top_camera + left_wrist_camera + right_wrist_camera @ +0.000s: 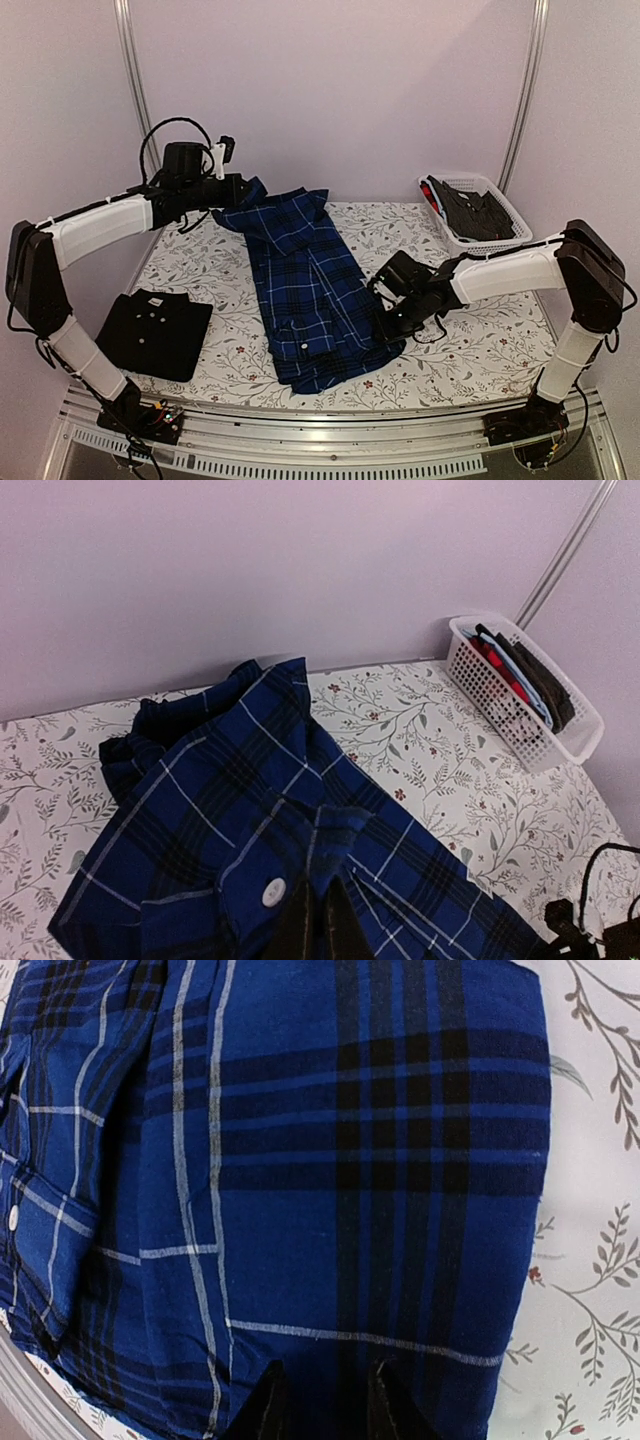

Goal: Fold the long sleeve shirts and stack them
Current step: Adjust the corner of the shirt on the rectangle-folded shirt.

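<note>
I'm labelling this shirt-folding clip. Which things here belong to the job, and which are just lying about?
Job:
blue plaid shirt, spread down the middle
left gripper, shut on its far end
right gripper, at its right edge
black shirt, folded at near left

Lying about:
white basket, far right
clothes in it

Top camera looks down from high above the near edge over the whole table (480, 340). Left wrist view skims low across the blue plaid shirt (250, 820) toward the basket (500, 705). Right wrist view hovers tight over that same shirt.
</note>
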Robot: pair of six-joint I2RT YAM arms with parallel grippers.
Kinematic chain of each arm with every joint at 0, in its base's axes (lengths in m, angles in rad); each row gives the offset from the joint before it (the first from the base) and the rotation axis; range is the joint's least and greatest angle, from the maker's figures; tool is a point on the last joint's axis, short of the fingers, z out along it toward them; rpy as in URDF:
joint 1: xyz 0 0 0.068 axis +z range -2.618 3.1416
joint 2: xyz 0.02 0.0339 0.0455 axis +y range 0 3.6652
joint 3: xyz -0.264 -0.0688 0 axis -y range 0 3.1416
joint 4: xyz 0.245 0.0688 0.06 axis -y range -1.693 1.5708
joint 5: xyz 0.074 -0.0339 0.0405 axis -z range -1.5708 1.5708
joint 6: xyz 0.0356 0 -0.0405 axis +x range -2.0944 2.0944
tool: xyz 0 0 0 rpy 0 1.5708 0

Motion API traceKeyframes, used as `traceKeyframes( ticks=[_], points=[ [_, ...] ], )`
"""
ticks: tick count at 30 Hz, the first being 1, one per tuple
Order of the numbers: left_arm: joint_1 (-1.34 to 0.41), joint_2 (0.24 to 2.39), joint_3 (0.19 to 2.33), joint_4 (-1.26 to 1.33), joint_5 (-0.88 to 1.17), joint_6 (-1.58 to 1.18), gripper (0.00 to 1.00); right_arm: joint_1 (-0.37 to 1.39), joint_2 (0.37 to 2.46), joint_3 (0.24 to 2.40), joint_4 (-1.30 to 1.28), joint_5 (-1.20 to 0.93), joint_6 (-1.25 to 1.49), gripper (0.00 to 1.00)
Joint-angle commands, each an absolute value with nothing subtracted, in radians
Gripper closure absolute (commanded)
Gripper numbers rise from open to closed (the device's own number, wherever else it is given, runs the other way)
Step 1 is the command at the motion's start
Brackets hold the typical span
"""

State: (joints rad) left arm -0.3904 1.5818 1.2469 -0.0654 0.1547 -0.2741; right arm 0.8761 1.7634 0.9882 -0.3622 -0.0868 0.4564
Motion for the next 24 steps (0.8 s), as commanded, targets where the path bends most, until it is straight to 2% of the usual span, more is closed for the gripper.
traceKeyframes(
  ticks=[1, 8, 14, 24],
  points=[
    [-0.381, 1.598, 1.308, -0.097, 0.129, -0.243, 1.0, 0.895, 1.682, 0.986, -0.421, -0.076, 0.456, 0.71],
    [-0.373, 1.61, 1.321, -0.106, 0.123, -0.247, 1.0, 0.988, 1.66, 1.055, -0.496, -0.006, 0.452, 0.69],
    [-0.372, 1.618, 1.331, -0.105, 0.13, -0.252, 1.0, 1.063, 1.766, 1.126, -0.525, 0.036, 0.46, 0.7],
    [-0.37, 1.627, 1.332, -0.105, 0.135, -0.249, 1.0, 1.082, 1.865, 1.142, -0.55, 0.071, 0.489, 0.69]
  ],
)
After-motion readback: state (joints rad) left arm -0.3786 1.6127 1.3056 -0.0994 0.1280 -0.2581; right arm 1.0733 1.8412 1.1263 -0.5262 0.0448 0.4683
